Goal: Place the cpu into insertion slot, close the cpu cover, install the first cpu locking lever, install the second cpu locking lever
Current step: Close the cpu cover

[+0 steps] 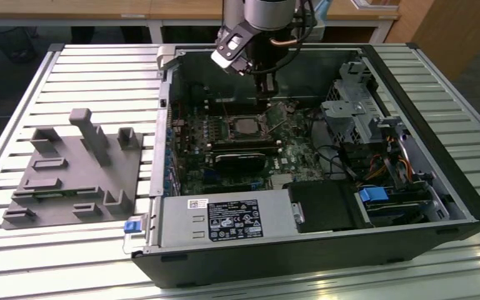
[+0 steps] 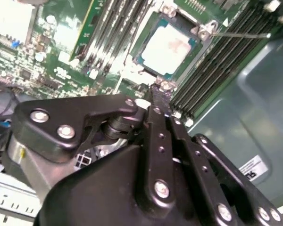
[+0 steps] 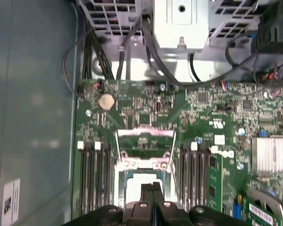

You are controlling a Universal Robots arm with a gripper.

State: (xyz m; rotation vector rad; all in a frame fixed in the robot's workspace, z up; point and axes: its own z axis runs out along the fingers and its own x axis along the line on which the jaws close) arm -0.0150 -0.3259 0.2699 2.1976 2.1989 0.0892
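The cpu point(image 2: 169, 47), a pale silvery square, lies in the insertion slot point(image 2: 142, 57) on the green board. In the exterior view the slot point(image 1: 244, 128) is in the middle of the open case. The cpu cover point(image 3: 145, 133), a thin metal frame with a window, stands swung open past the far side of the slot. A thin locking lever point(image 2: 236, 34) sticks out beside the slot. My gripper point(image 3: 152, 187) hovers just above the slot's near edge, its black fingers point(image 2: 153, 122) pressed together with nothing between them. In the exterior view the gripper point(image 1: 265, 99) hangs over the board behind the slot.
Long black memory slots point(image 3: 92, 174) flank the slot on both sides. A black cooler point(image 1: 240, 161) sits just in front of it, a power supply point(image 1: 223, 219) at the case front, a drive cage point(image 1: 352, 106) and cables at the exterior view's right. A grey fixture point(image 1: 73, 169) lies on the slatted table.
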